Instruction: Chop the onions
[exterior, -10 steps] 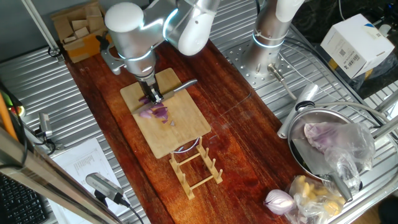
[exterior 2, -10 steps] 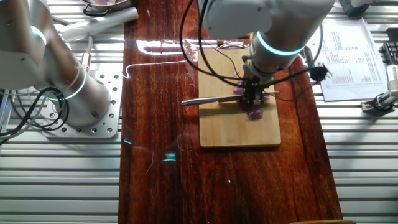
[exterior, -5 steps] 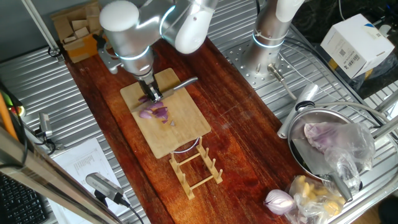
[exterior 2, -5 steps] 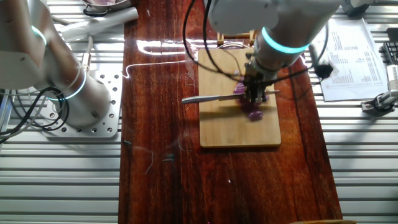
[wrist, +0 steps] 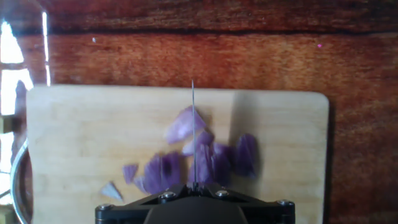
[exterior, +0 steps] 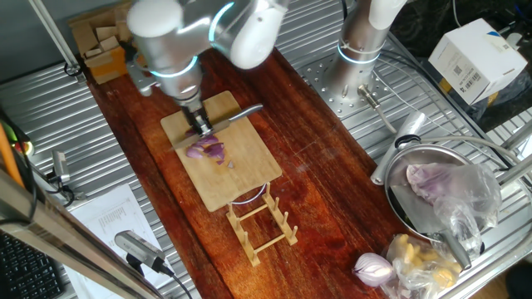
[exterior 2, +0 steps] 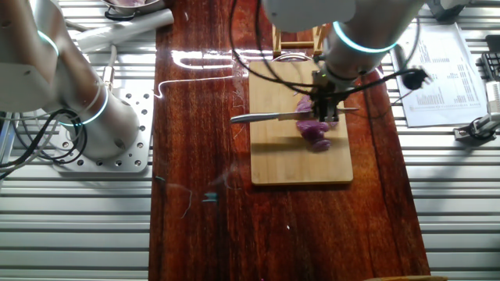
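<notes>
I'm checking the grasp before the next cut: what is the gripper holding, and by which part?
The gripper holds a knife by the middle of its blade, the blade sticking out sideways above the onions on the cutting board.

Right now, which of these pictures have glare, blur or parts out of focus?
One fixed view: the arm's upper body is smeared by motion; the cutting board is sharp. The other fixed view: bright glare streaks lie on the dark wooden table near its far end. Hand view: the onion pieces are slightly soft, the knife shows only as a thin line, and white glare burns out the left edge.
</notes>
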### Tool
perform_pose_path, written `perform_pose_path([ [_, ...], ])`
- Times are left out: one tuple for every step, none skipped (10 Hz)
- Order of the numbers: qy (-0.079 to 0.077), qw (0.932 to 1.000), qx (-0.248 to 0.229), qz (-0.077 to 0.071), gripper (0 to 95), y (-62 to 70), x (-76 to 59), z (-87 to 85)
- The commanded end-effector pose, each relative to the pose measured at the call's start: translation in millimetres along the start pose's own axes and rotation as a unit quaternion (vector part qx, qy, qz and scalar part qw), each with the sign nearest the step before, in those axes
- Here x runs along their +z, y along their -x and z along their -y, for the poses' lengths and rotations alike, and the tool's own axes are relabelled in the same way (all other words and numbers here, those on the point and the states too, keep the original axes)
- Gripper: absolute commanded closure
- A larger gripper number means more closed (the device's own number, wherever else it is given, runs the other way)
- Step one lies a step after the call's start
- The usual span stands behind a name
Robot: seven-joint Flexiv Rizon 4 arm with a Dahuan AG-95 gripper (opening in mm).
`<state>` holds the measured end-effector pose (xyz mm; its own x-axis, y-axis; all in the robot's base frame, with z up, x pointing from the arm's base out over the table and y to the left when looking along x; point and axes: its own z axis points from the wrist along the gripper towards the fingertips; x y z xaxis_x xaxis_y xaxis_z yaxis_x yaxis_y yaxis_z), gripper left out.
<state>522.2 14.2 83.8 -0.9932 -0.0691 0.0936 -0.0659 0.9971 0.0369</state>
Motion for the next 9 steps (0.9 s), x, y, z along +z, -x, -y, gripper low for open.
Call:
perform_pose_path([
  [0.003, 1.0, 0.005, 0.004, 95.0, -2.7, 0.0, -2.9],
  [0.003, 0.9999, 0.01, 0.004, 95.0, -2.9, 3.5, -12.3],
  [0.001, 0.9999, 0.012, 0.004, 95.0, -3.5, 6.0, -20.4],
  [0.001, 0.9999, 0.011, 0.005, 95.0, -3.8, 7.2, -24.2],
  [0.003, 0.9999, 0.008, 0.006, 95.0, -4.1, 8.2, -26.8],
  [0.003, 1.0, 0.005, 0.006, 95.0, -4.4, 9.5, -29.4],
  [0.001, 1.0, -0.001, 0.005, 95.0, -5.0, 11.2, -30.8],
  [0.0, 1.0, -0.003, 0.005, 95.0, -5.6, 12.2, -30.2],
  [-0.001, 1.0, -0.003, 0.006, 95.0, -5.8, 12.5, -28.6],
])
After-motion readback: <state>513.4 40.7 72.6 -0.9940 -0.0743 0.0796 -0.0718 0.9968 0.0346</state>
